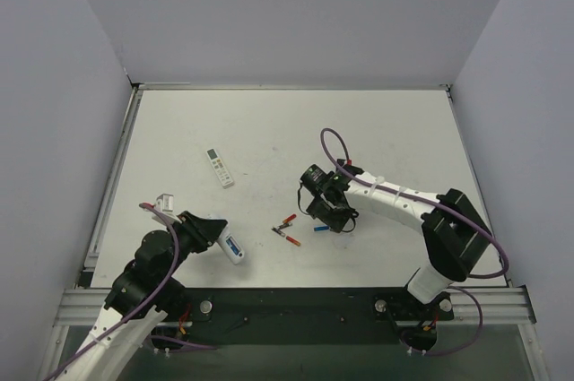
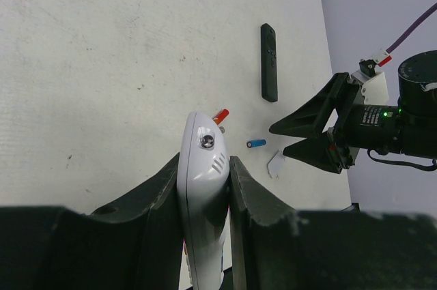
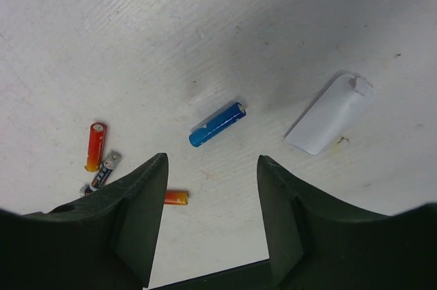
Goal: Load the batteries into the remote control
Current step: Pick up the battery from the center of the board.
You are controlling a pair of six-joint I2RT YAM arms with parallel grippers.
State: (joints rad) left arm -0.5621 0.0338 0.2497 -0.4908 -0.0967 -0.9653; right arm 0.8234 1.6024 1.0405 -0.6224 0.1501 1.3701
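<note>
My left gripper [image 2: 205, 162] is shut on the white remote control [image 2: 203, 194], clamping its sides near the table's front left [image 1: 232, 247]. One blue battery [image 3: 217, 124] lies on the table just ahead of my right gripper [image 3: 212, 162], which hangs above the table, open, with nothing between its fingers. In the top view that battery [image 1: 319, 229] sits beside the right gripper [image 1: 334, 218]. From the left wrist view the battery [image 2: 255, 143] lies between the held remote and the right gripper [image 2: 307, 138].
A loose white battery cover [image 3: 328, 114] lies right of the blue battery. Two red cells [image 3: 95, 145] [image 3: 175, 197] and two dark grey cells [image 3: 106, 169] lie to its left. A second white remote [image 1: 220, 167] and a slim black remote [image 2: 269, 62] lie farther back.
</note>
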